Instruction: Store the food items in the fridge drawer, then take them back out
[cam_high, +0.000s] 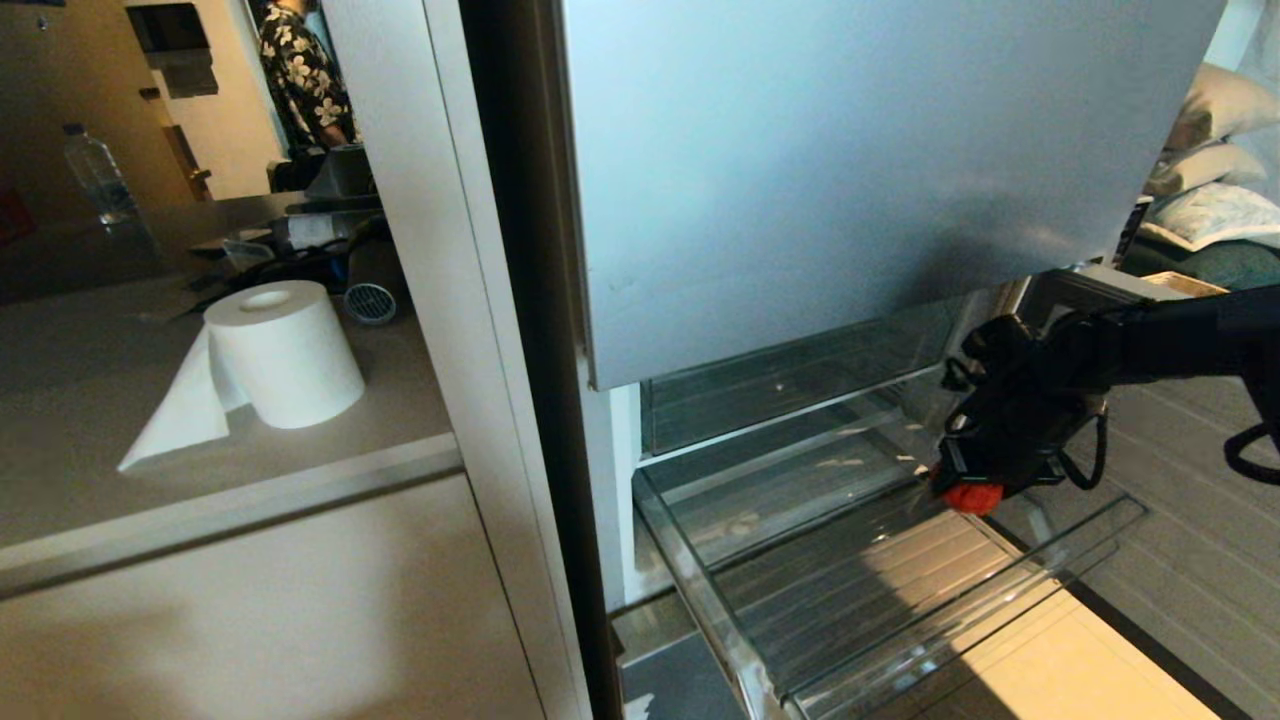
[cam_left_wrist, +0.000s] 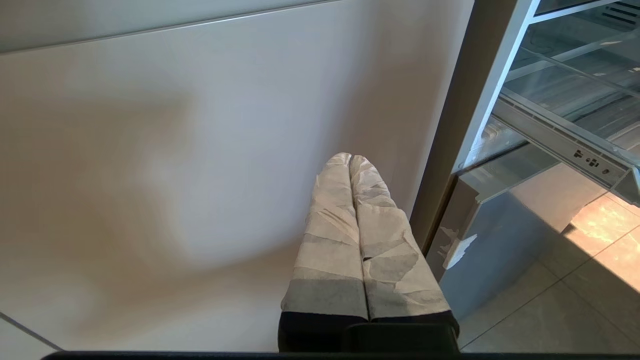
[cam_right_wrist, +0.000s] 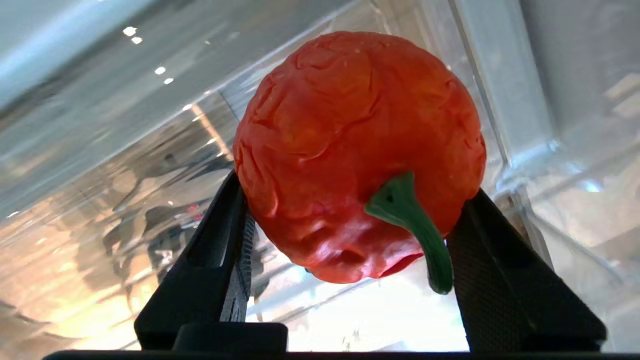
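A wrinkled orange-red food item (cam_right_wrist: 350, 125) with a green stem (cam_right_wrist: 415, 225) is clamped between the black fingers (cam_right_wrist: 225, 240) of my right gripper (cam_right_wrist: 356, 189), which is shut on it. In the head view this gripper (cam_high: 965, 485) holds the food item (cam_high: 972, 497) just above the right rear part of the pulled-out transparent fridge drawer (cam_high: 700, 590), whose ribbed floor holds nothing I can see. The drawer's clear wall (cam_right_wrist: 500, 100) stands right behind the held piece. My left gripper (cam_left_wrist: 350, 159) hangs parked beside a pale cabinet front, its tape-wrapped fingers (cam_left_wrist: 330, 240) pressed together.
The silver-blue fridge door (cam_high: 850, 170) hangs above the drawer, with a clear-fronted compartment (cam_high: 790, 385) between them. On the counter to the left stand a paper towel roll (cam_high: 285, 350) and a water bottle (cam_high: 98, 175). A person in a patterned shirt (cam_high: 305, 75) stands far back.
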